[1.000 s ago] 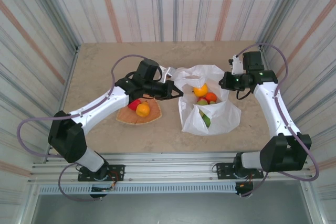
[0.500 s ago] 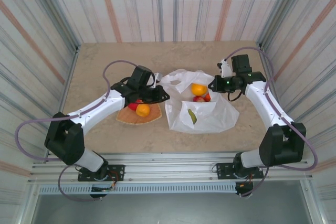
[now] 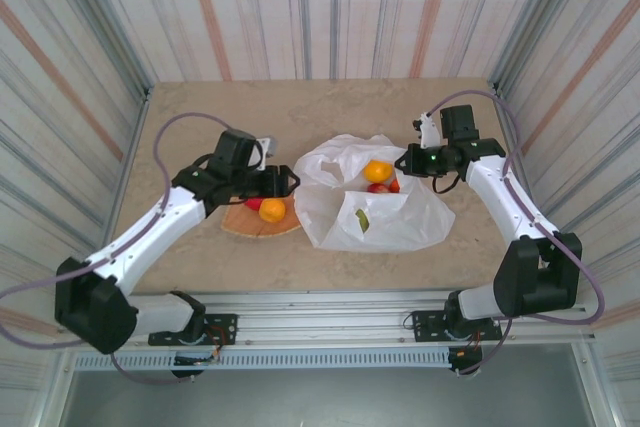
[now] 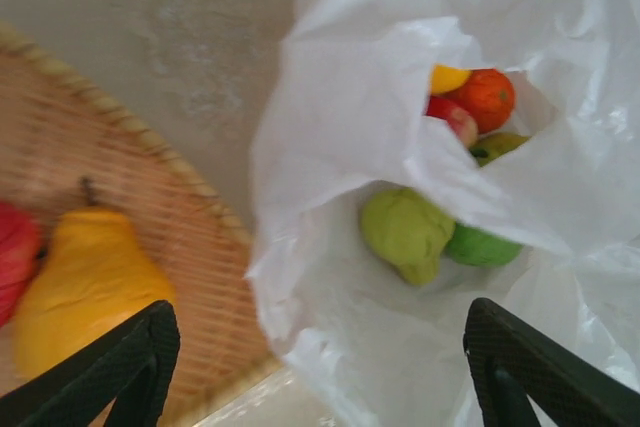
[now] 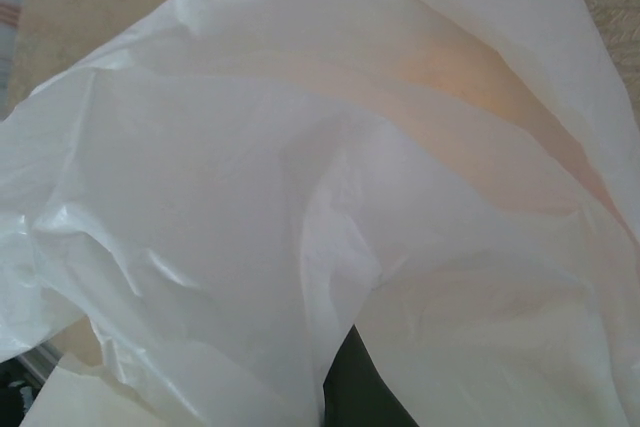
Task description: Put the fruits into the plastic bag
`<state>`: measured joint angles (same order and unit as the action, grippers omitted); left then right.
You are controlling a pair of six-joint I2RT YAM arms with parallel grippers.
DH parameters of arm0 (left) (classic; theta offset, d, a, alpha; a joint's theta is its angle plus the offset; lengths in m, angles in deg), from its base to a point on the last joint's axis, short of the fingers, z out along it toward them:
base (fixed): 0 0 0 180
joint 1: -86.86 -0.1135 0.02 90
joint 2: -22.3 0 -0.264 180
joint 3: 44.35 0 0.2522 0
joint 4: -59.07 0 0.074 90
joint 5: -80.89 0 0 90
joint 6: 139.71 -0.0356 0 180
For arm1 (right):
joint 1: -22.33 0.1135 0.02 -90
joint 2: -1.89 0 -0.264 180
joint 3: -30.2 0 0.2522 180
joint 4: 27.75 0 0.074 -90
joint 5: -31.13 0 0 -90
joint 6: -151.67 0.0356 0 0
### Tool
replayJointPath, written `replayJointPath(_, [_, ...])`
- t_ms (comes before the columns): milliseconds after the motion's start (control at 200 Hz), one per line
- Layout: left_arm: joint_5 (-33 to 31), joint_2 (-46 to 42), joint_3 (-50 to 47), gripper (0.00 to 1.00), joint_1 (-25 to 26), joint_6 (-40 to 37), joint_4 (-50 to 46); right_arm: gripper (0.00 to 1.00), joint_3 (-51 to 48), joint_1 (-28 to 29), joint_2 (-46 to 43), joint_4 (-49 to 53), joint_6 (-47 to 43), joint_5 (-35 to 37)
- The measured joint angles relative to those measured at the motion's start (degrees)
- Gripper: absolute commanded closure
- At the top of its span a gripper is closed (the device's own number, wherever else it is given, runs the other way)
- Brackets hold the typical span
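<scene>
Plastic bag (image 3: pixel 372 209): white, crinkled, lying at centre of table (image 3: pixel 200 107), mouth gaping toward 9 o'clock.

Fruits in the bag:
- Orange fruit (image 3: pixel 378 170) sits at the bag's 12 o'clock.
- Red apple (image 4: pixel 450 119) touches the orange fruit.
- Lumpy green fruit (image 4: pixel 405 232) and round green fruit (image 4: pixel 482 246) lie touching each other, deeper in the mouth toward 6 o'clock.

Outside the bag:
- Woven plate (image 3: pixel 243 224) is at the bag's 9 o'clock, its rim just beside the film.
- On the plate are a yellow-orange pear-shaped fruit (image 4: pixel 85 282) and a red fruit (image 4: pixel 12 257), side by side.

Left gripper (image 3: pixel 283 183): over the plate's 1 o'clock edge, facing the bag mouth. Fingers (image 4: pixel 130 367) stand wide apart with nothing between them.

Right gripper (image 3: pixel 405 162): at the bag's 1 o'clock. Jaws are together, pinching the bag's rim. Film billows straight up from its dark finger (image 5: pixel 355 392).
</scene>
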<state>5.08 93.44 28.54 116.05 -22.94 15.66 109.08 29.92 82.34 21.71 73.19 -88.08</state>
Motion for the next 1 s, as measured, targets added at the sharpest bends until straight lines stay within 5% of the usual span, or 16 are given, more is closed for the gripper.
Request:
replayJointPath(331, [-6.78,-0.09,-4.55,0.19,-11.96,-0.22,-3.34,1.0,0.0,0.0,2.27,-1.09,0.02,-1.27])
replayJointPath(661, [-8.07,14.27,-3.8,0.17,-12.87,-0.02,-1.44,1.0,-1.31,-0.11,2.25,-1.29,0.02,-1.25])
replayJointPath(997, [-5.33,18.21,-3.8,0.17,-12.72,1.75,5.2,1.0,-2.25,-0.2,2.25,-1.51,0.13,-1.29])
